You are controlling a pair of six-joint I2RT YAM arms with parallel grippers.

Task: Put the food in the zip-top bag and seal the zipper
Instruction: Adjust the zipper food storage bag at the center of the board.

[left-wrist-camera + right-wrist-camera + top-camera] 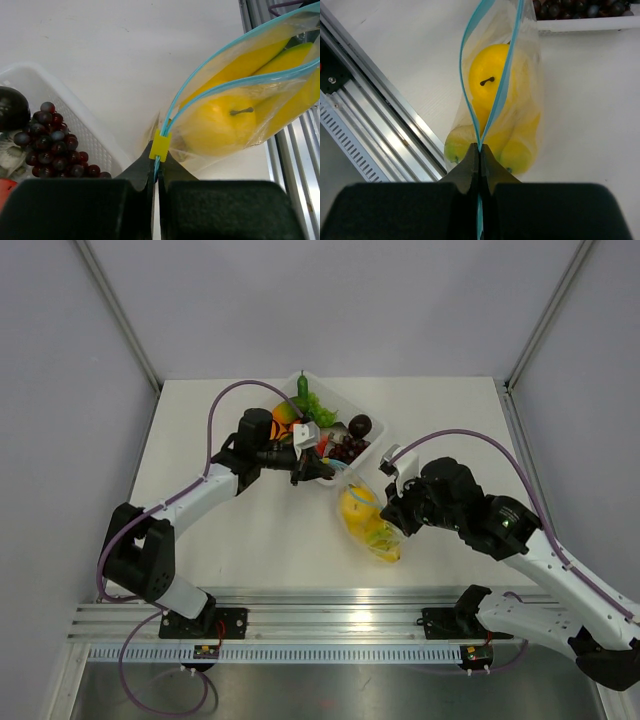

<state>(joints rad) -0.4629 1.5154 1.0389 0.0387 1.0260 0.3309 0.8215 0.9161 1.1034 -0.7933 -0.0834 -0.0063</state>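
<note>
Zip-top bag (372,530) hangs above the tabletop (250,540) mid-front with the food (215,122) inside, strung between claws: left claw (156,160) pinching the zipper (235,82) end beside the tray (75,120), right claw (479,155) pinching the opposite end, grapes (52,145) in the tray just behind the bag.

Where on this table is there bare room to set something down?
The table is bare at its far right, beyond the white tray, and near-centre, between the left arm and the zip-top bag. Crowded: mid-table, where left pincer and right pincer pinch the bag beside the tray.
</note>
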